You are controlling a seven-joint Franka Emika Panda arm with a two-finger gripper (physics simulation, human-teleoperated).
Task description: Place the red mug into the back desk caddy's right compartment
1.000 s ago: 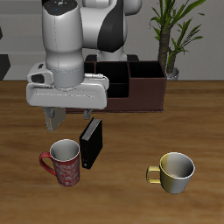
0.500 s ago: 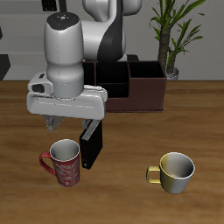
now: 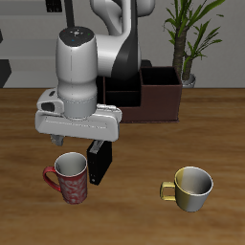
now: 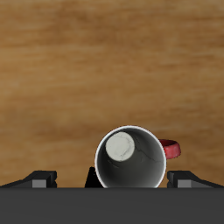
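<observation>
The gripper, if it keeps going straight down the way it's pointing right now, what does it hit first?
Most likely the red mug. The gripper points down just above the mug's open top, and the wrist view looks straight into it. A finger would probably meet the rim first, though exact alignment is unclear.

Franka arm's gripper (image 3: 69,147) poised directly above upright red mug (image 3: 71,178) on wooden table (image 3: 134,211), black box (image 3: 100,164) just beside mug, yellowish-cream mug (image 3: 190,189) well apart, back desk caddy (image 3: 153,96) behind, potted plant (image 3: 189,38) beyond.
</observation>
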